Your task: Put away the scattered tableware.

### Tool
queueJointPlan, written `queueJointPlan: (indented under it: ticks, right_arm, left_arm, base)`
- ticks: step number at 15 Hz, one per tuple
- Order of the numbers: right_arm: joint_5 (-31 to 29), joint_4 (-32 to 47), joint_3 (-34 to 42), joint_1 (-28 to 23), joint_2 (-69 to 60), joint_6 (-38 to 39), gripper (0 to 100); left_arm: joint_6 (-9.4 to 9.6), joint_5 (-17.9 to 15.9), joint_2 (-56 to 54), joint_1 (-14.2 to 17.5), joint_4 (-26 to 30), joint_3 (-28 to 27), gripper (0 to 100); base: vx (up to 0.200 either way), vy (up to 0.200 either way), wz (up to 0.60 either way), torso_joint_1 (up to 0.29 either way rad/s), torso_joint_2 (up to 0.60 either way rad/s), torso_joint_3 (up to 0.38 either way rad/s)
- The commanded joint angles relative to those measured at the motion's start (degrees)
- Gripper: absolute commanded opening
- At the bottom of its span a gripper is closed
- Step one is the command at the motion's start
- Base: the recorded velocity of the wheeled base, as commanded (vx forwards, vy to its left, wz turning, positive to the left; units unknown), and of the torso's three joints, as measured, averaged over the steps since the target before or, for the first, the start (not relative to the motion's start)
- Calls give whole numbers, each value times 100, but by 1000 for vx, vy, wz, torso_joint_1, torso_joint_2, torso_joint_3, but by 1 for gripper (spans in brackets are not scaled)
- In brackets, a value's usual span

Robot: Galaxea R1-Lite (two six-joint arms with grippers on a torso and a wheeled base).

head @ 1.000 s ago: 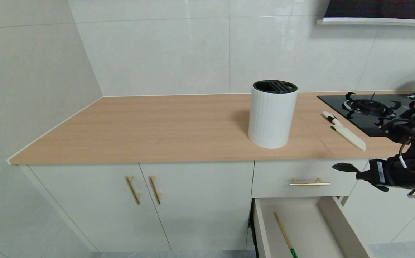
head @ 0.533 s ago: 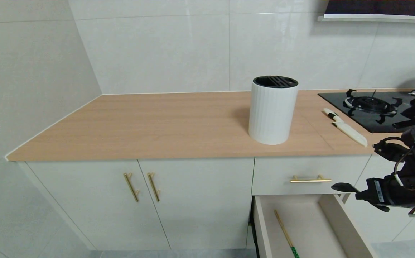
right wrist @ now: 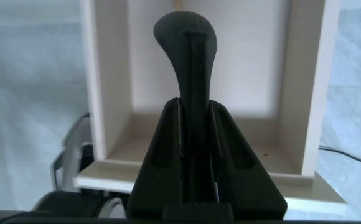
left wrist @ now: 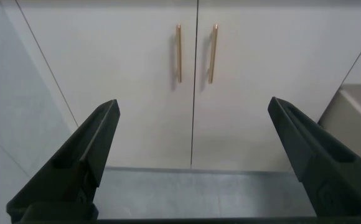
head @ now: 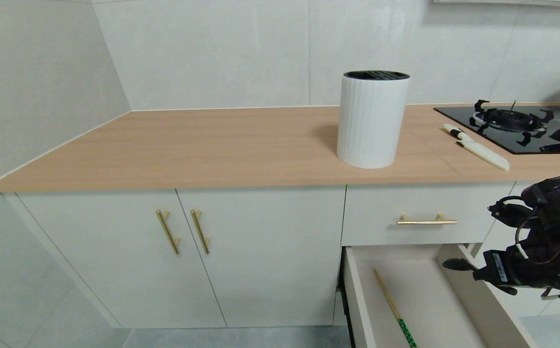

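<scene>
Left end effector (left wrist: 193,106): fingers spread wide, nothing between them. It faces the two cabinet doors (left wrist: 196,124) with gold bar handles, below the tabletop (head: 212,145).

White ribbed knife holder (head: 373,121): upright on the tabletop, black slotted top, right of centre.

Open drawer (head: 352,290): at 6 o'clock from the holder, under a closed drawer front (head: 371,217) with a gold handle. One chopstick (head: 395,309) lies flat on the drawer floor near the left wall, its green-patterned end toward the front.

Knife (head: 476,147): cream blade and handle, flat on the tabletop at 3 o'clock from the holder and apart from it. Blade tip points to about 4 o'clock.

Black gas hob (head: 526,140): just beside the knife, at its 2 o'clock.

Right end effector (right wrist: 193,106): fingers clamped tight on the stem of a black utensil (head: 453,264), whose rounded head sticks out ahead of them. It hangs at the open drawer's right side, at 2 o'clock from the chopstick and clear of it. The wrist view looks down past the utensil head into the drawer.
</scene>
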Motion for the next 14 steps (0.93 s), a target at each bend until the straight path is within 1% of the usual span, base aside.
queueJointPlan:
  ticks: [1, 6, 10, 11, 14]
  right_arm:
    - [-86, 4, 4, 39, 133, -1, 0]
    - [-112, -13, 4, 39, 309, -1, 0]
    - [-112, -22, 4, 39, 396, -1, 0]
    - [-112, -22, 4, 39, 414, -1, 0]
    - [-112, -110, 4, 39, 440, -1, 0]
  left_arm:
    - [-1, 1, 0, 0, -5, 1, 100]
    - [-1, 1, 0, 0, -5, 1, 100]
    - [-1, 1, 0, 0, -5, 1, 100]
    - [-1, 1, 0, 0, -5, 1, 100]
    - [-1, 1, 0, 0, -5, 1, 100]
  base:
    - [0, 0, 0, -149, 476, 330]
    - [0, 0, 0, -116, 456, 342]
    - [0, 0, 0, -56, 442, 383]
    - [0, 0, 0, -36, 286, 256]
    - [0, 0, 0, -4, 98, 82]
